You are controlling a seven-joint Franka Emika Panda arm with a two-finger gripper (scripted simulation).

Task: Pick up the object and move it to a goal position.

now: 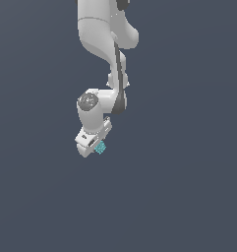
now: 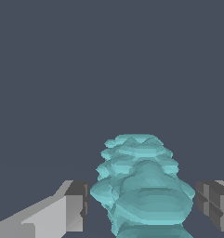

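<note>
**Q:** Where is the object located?

**A:** The teal-cyan lump sits between the two fingers of the gripper. In the exterior view it shows as a small teal patch at the lower tip of the white gripper, on the exterior view's right side of the fingers.

**Q:** What is the finger state?

**A:** Clenched around the lump. In the wrist view one finger pad touches one flank of the lump and the other pad lies against the opposite flank.

**Q:** What is the arm's pose?

**A:** The Panda arm descends from the top of the exterior view, with the wrist tilted. Only plain dark blue-grey background surrounds it; whether the lump rests on a surface cannot be told.
</note>
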